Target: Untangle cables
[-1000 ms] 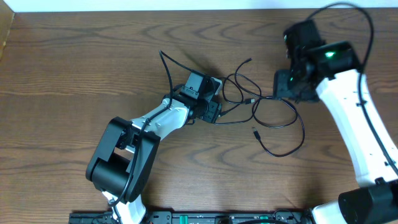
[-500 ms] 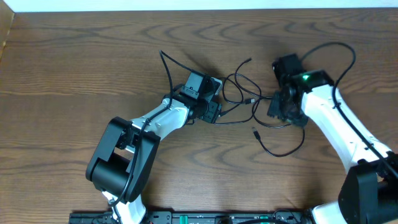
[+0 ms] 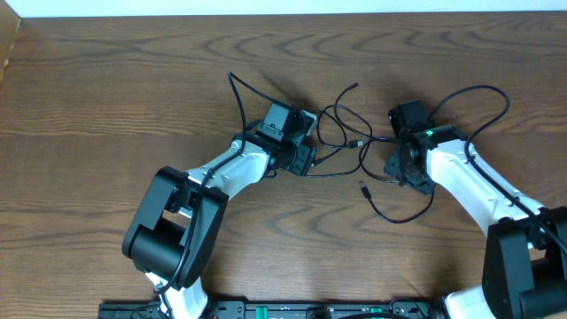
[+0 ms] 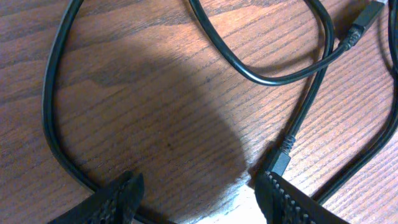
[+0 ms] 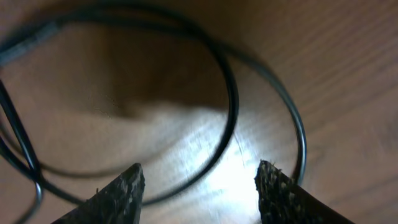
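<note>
Two arms reach over the brown table [image 3: 106,97].

On the left side, the left gripper [image 4: 199,198] sits low by the left edge of the messy pile. Its two fingers are a fair way apart, with bare wood between them. It holds nothing. One black cord runs right up to one finger. A small plug [image 4: 281,163] lies just beside the other finger.

In the middle lie the cables [image 3: 364,159]. They make a few loose loops that cross over each other on the wood, between the two grippers. Every cord I can see is black. I cannot find a white one for sure.

On the right side, the right gripper [image 5: 199,186] hangs low over a round loop of cord. Its fingers are apart too. The loop lies on the wood under them and is not pinched. That view is fuzzy, so I cannot say more.

I think the step now is to grab a cord on each side and draw the cords apart. To do it well, each gripper should come down over just one cord, not two. A spot close to a plug looks best, because an end can slip out through a loop. Pull slowly and away from the middle, so the loops open and no knot gets tight. If two cords come along together, let go and pick a new spot.
</note>
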Tool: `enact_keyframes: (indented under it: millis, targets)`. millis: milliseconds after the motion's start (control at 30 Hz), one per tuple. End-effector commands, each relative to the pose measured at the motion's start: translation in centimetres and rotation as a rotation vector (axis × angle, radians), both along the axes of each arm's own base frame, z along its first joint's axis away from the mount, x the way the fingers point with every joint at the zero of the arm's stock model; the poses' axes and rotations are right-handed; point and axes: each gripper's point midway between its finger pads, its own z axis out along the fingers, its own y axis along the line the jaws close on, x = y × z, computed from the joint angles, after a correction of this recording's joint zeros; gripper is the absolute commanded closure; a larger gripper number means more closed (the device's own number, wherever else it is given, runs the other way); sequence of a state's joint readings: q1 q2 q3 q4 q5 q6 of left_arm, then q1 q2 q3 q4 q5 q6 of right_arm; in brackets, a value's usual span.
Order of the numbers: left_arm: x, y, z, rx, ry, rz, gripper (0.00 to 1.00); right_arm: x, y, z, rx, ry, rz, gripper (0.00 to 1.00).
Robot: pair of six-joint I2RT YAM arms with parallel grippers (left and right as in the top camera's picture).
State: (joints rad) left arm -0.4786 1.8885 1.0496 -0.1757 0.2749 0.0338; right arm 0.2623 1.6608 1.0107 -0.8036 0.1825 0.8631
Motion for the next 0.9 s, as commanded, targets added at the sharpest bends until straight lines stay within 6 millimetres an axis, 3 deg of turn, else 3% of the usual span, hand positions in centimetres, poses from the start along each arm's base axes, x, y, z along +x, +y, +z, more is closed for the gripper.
enact_keyframes:
  millis: [0,200,333,367,400,567,633,700,767,867]
  targets:
    - [-0.8,0.5,-0.8,0.020,0.027,-0.011,0.37,0.6,-1.2,-1.0,-0.041,-0.009,-0.044,0.46]
    - [-1.0,0.6,-0.9,0.026,0.036,-0.014,0.37,1.4,-2.4,-2.9,-0.044,0.005,-0.087,0.52]
    - [-1.0,0.6,-0.9,0.029,0.036,-0.020,0.37,1.7,-2.9,-3.5,-0.043,0.009,-0.102,0.75]
    - [-1.0,0.6,-0.9,0.030,0.035,-0.020,0.37,1.7,-2.8,-3.5,-0.035,0.009,-0.104,0.93]
    - [-1.0,0.6,-0.9,0.029,0.035,-0.020,0.37,1.7,-2.7,-3.5,-0.025,0.011,-0.103,0.99]
    - [-1.0,0.6,-0.9,0.029,0.035,-0.021,0.37,3.4,-0.3,-2.2,0.107,-0.008,0.051,0.99]
    - [-1.0,0.6,-0.9,0.029,0.035,-0.021,0.37,5.0,1.5,-0.3,0.185,-0.057,0.161,0.99]
    - [-1.0,0.6,-0.9,0.029,0.035,-0.021,0.37,6.9,4.1,3.1,0.293,-0.152,0.331,0.99]
    - [-1.0,0.6,-0.9,0.029,0.036,-0.020,0.37,8.7,7.1,8.4,0.398,-0.299,0.546,0.99]
    - [-1.1,0.6,-1.0,0.030,0.038,-0.021,0.37,9.8,8.8,17.0,0.420,-0.516,0.713,0.99]
